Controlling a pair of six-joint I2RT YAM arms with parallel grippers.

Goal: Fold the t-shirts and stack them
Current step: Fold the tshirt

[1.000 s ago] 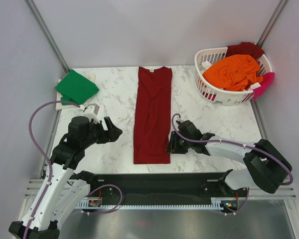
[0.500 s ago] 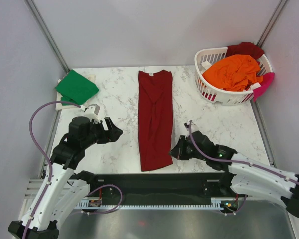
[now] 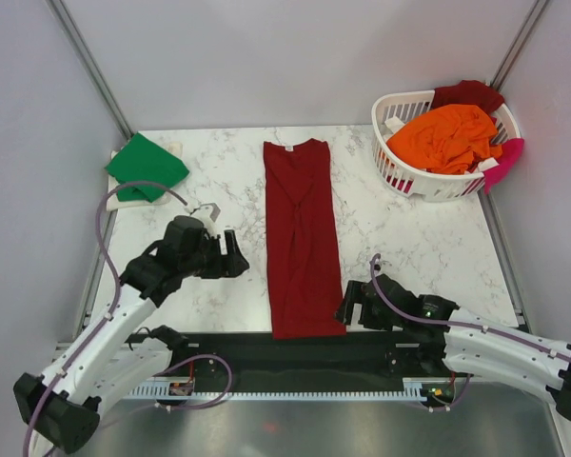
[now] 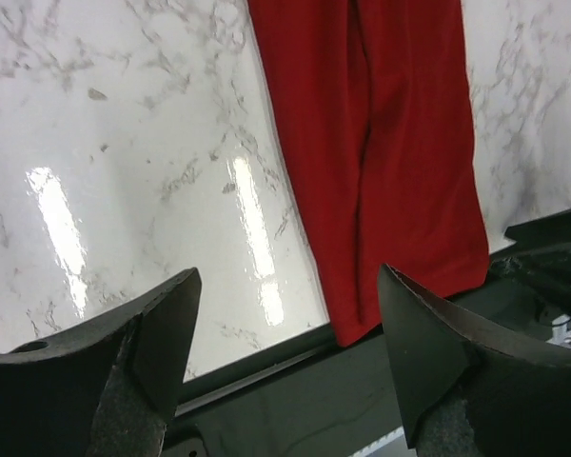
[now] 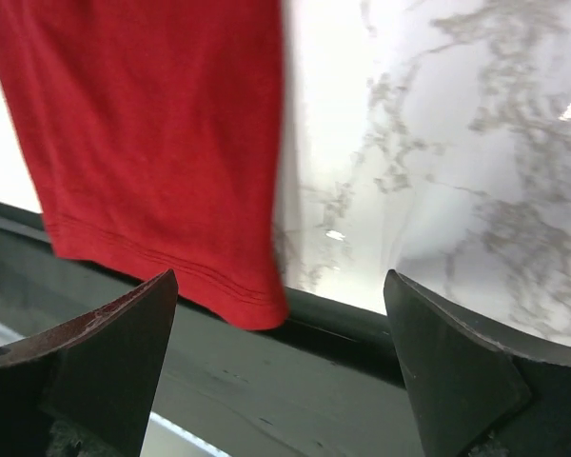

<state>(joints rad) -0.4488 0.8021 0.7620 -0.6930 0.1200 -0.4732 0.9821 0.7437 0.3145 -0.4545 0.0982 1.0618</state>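
I had both arms stretched low over the white marbled table point(image 3: 409, 238), left gripper point(image 3: 232, 256) jaws apart, right gripper point(image 3: 346, 307) spread wide, long folded dark red cloth t-shirt point(image 3: 302, 238) lay between them, near hem beside the right gripper

The large dark red t-shirt point(image 3: 302, 238) lies as a narrow lengthwise strip mid-bench point(image 3: 409, 238), hem overhanging the near edge. The green t-shirt point(image 3: 146, 165) sits folded far left. An orange shirt point(image 3: 445, 136), a pink shirt point(image 3: 507, 157) and a second dark red shirt point(image 3: 466, 93) are heaped in the basket point(image 3: 409, 178).

Five t-shirts point(image 3: 301, 238); one basket point(image 3: 417, 185); two arms point(image 3: 122, 319).
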